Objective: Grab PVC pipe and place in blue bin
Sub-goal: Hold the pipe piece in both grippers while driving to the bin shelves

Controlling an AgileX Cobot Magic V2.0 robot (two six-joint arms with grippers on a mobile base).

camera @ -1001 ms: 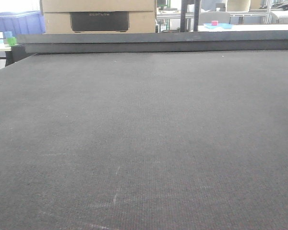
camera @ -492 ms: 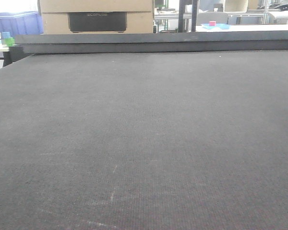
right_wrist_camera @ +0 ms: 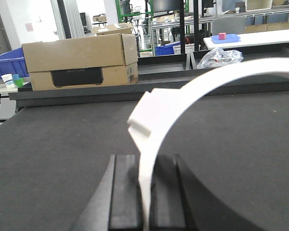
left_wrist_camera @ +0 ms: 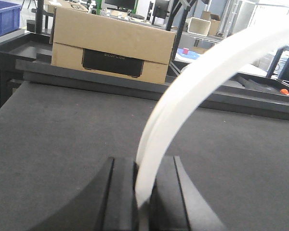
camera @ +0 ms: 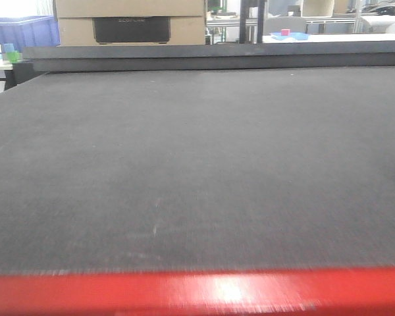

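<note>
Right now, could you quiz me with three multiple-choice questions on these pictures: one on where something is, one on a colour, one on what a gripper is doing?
1. Where is the box?
A) behind the mat's far edge
B) mid-mat
C) in a gripper
2. What colour is the pipe?
A) red
B) white
C) green
3. The right gripper is:
A) open, empty
B) out of view
C) shut on the pipe

Answers: 1 A, it stands beyond the mat in every view. 2 B, both wrist views show a white arc. 3 C, its fingers clamp the arc's end.
</note>
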